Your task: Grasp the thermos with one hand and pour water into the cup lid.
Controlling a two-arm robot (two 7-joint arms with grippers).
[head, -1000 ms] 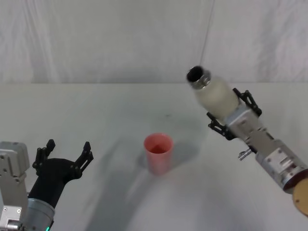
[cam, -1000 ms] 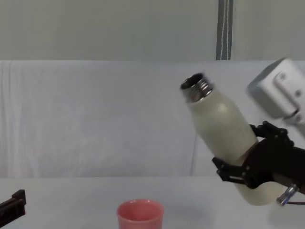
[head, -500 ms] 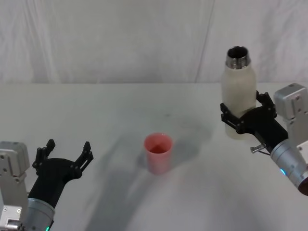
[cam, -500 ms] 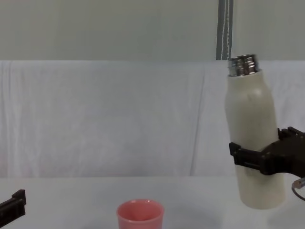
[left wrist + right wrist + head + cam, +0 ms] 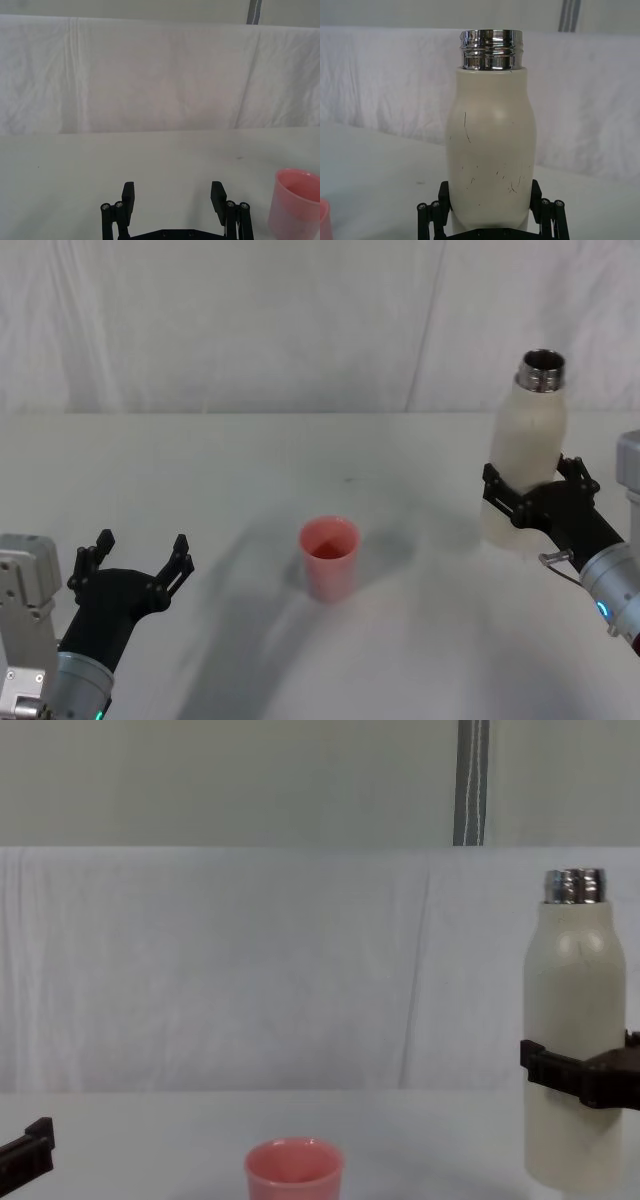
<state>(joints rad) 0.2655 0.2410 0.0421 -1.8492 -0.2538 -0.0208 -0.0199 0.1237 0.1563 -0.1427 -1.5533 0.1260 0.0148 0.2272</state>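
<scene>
The cream-white thermos (image 5: 527, 455) stands upright at the right of the table, its steel neck open at the top and its base at or just above the tabletop. My right gripper (image 5: 535, 498) is shut on its lower body, one black finger on each side (image 5: 490, 217). From the chest the thermos (image 5: 573, 1040) shows at the far right. The pink cup lid (image 5: 328, 558) stands upright in the middle of the table, well to the left of the thermos. My left gripper (image 5: 135, 560) rests open near the front left, with the cup lid (image 5: 295, 205) off to its side.
The table top is bare and white, and a white draped backdrop (image 5: 250, 320) hangs behind it. Bare table lies between the cup lid and the thermos, and between the cup lid and my left gripper.
The thermos was tilted, mouth leaning towards the cup lid; it has come upright and moved right and down, away from the cup lid, still in my right gripper. The left arm has not moved.
</scene>
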